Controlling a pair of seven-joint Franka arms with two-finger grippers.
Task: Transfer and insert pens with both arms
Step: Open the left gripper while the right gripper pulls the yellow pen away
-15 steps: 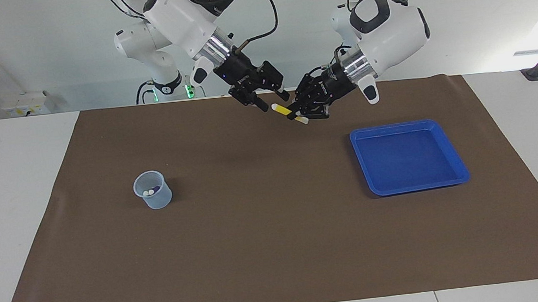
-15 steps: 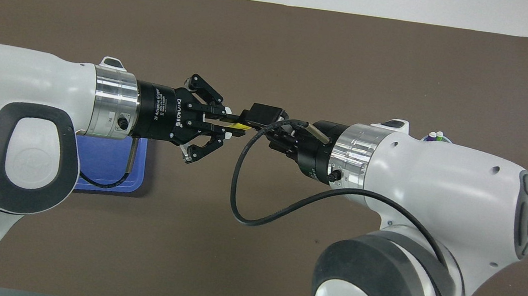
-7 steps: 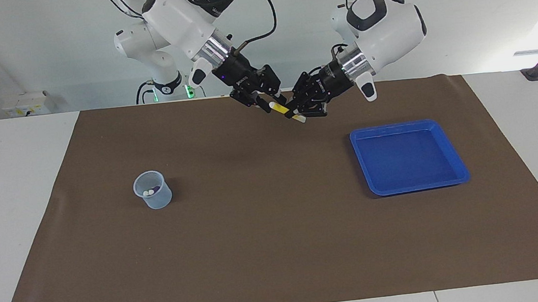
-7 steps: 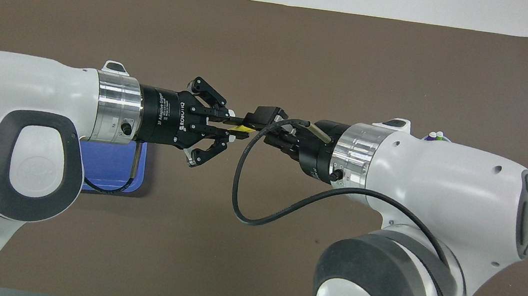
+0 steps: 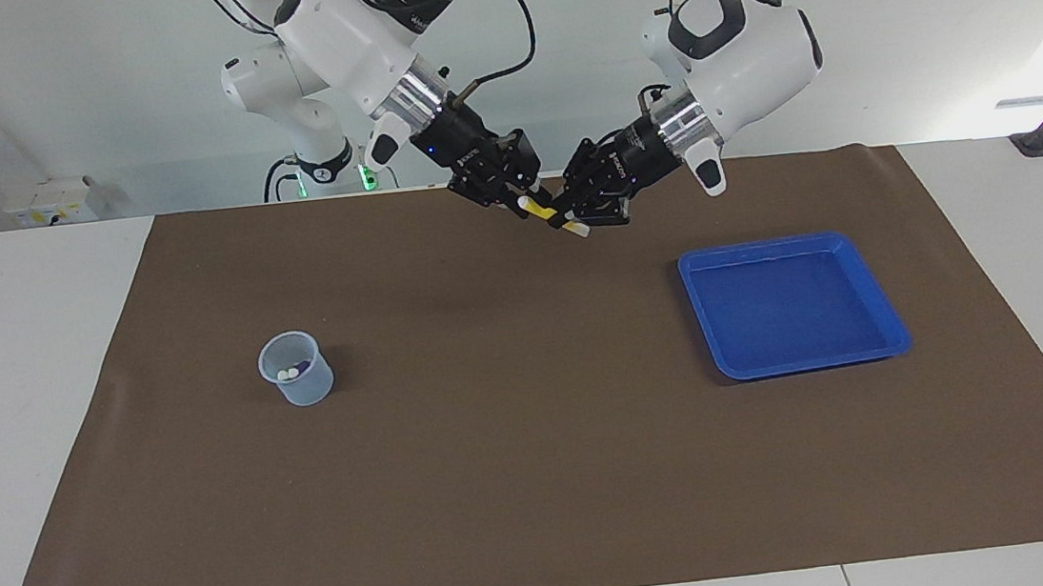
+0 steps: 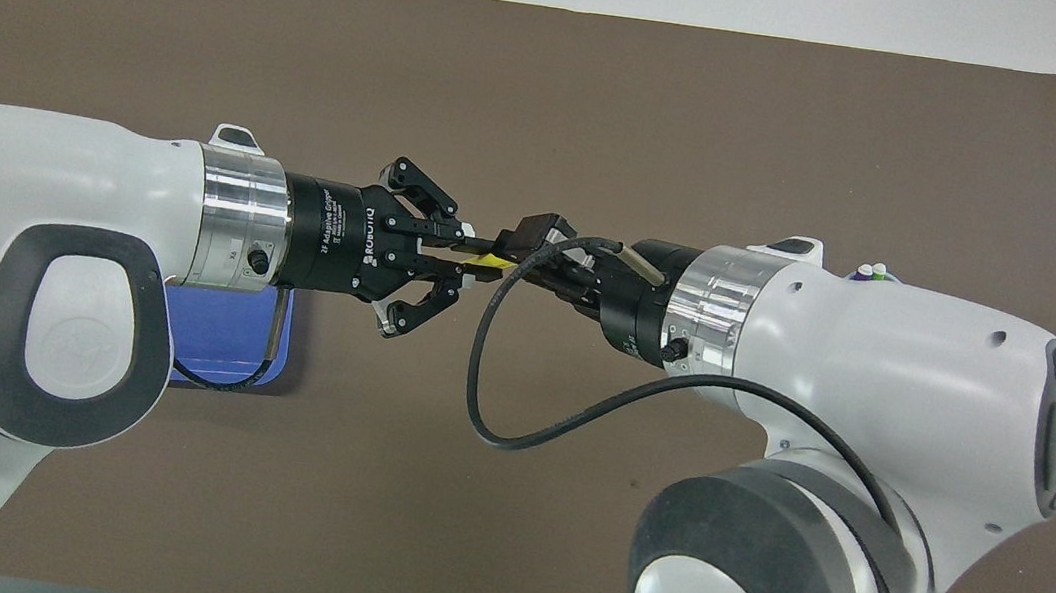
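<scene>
Facing view, slim yellow pen clamped in left gripper, right gripper jaws unclear, w/ matte brown mat.

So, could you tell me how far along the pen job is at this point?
Done: two pens stand in the cup, purple and green, and the tray holds none. In hand: the yellow pen is mid-handover over the mat, the left gripper shut on it and the right gripper at its other end. Left: release it to the right gripper and drop it in the cup.
</scene>
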